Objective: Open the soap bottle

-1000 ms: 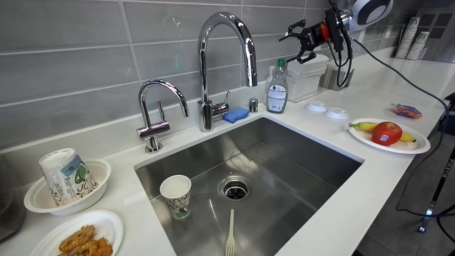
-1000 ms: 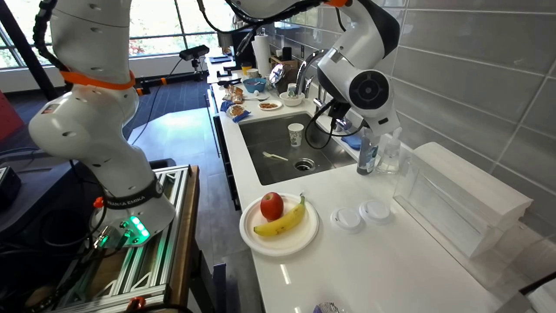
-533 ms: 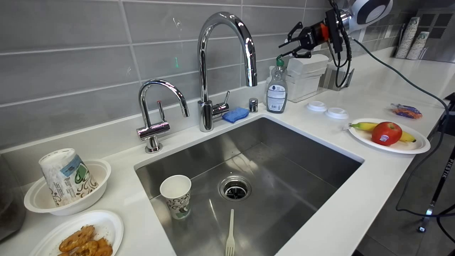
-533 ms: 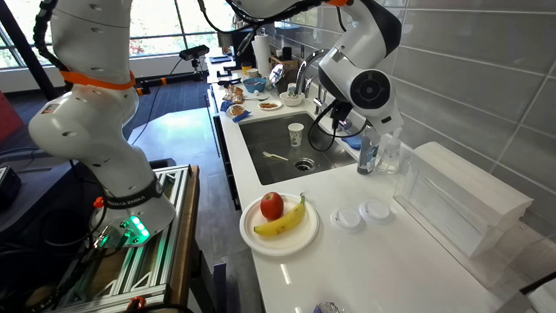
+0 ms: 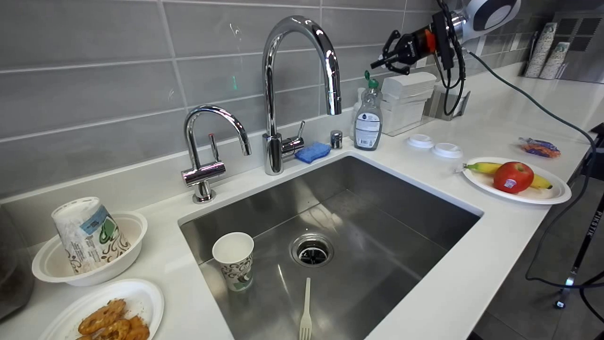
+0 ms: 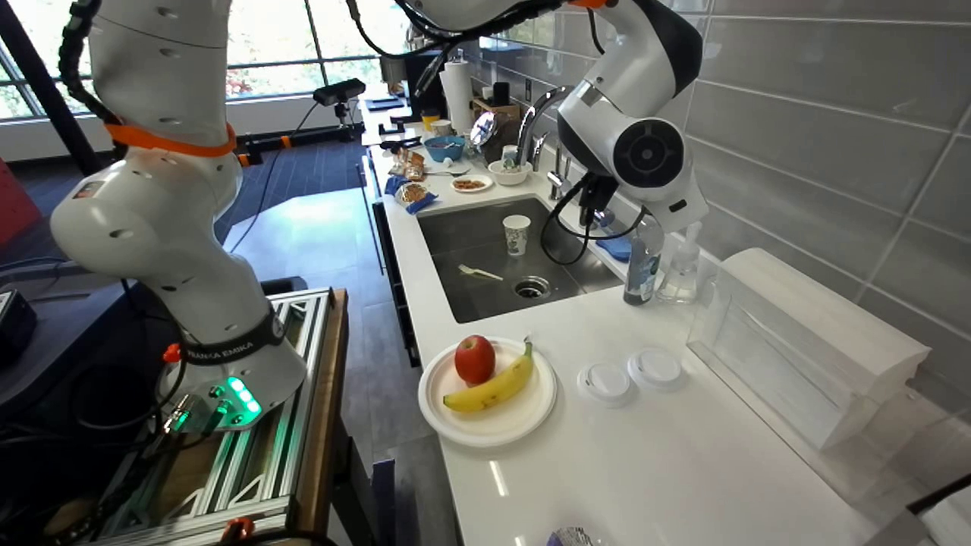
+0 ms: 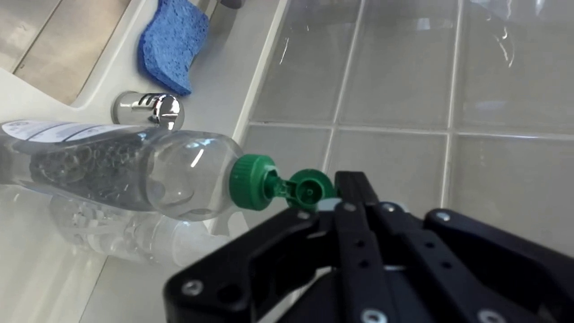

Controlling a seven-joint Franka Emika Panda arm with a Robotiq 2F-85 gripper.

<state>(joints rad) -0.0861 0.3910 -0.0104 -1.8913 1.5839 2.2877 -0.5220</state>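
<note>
Soap bottle stands upright on the counter, just behind a corner of the sink. Its green cap sits on the neck, and the hinged lid is flipped up, its hollow underside bared to the wrist view. By that sign the opening looks done, and the step in hand is likely a clean departure.

The gripper is just above the lid, its fingers drawn together with nothing visible between them; whether a fingertip touches the lid's rim I cannot tell. Best leave the fingers narrow, since spreading them here could catch the rim and fold the lid back down. A slow retreat along the line of the fingers, slightly upward, should be safer than a sideways sweep, as a slim bottle would probably tip at a nudge near its top.

Close beside it stands a clear pump bottle, so drift that way wants care too. A boxy container stands just past the pair, and the way back should run above it. The chrome cylinder and the blue sponge, toward the tall faucet, are low and look unlikely to interfere.
</note>
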